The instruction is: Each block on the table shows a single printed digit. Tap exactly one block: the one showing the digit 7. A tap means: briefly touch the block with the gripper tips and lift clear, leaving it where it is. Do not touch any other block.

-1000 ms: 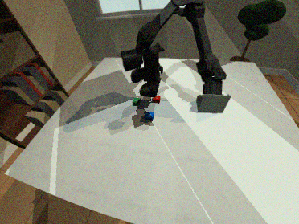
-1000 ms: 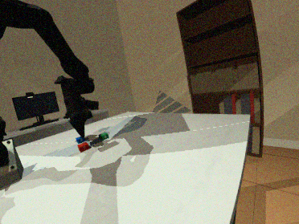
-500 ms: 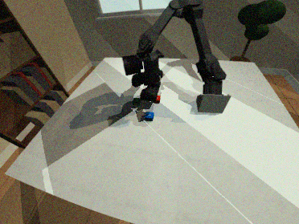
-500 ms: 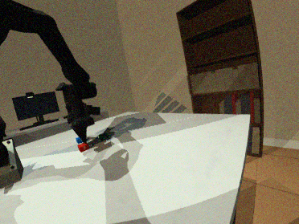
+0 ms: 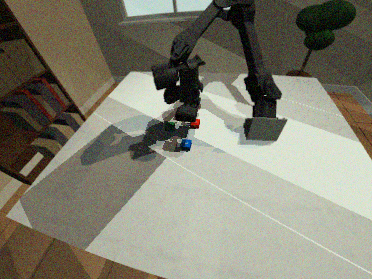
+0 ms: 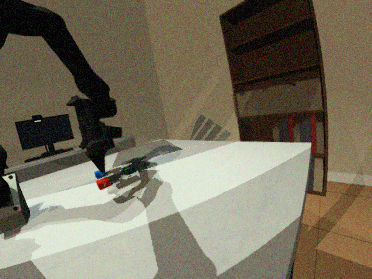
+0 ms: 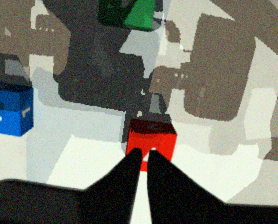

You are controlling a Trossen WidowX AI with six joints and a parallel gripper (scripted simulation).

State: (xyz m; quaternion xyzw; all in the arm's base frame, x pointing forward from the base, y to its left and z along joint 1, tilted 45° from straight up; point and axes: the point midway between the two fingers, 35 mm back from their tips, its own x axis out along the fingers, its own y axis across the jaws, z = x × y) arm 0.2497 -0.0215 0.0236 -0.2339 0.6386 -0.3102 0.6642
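The red block (image 5: 195, 124) (image 6: 103, 184) (image 7: 166, 142) sits on the table, with a white mark partly hidden by the fingertips in the wrist view. My gripper (image 5: 186, 119) (image 6: 103, 170) (image 7: 143, 156) is shut, its tips almost together over the red block in the wrist view. No block shows between them; whether the tips touch it I cannot tell. The blue block (image 5: 186, 144) (image 6: 99, 174) (image 7: 14, 121) stands apart to the left in the wrist view, with a white stroke on it. The green block (image 5: 171, 125) (image 6: 129, 170) (image 7: 144, 16) is at the wrist view's top, its digit not readable.
The arm's shadow falls over the table (image 5: 210, 206) around the green block. The arm's base plate (image 5: 265, 129) stands to the right in the top view. A bookcase (image 6: 280, 71) and a monitor (image 6: 45, 131) are beyond the table.
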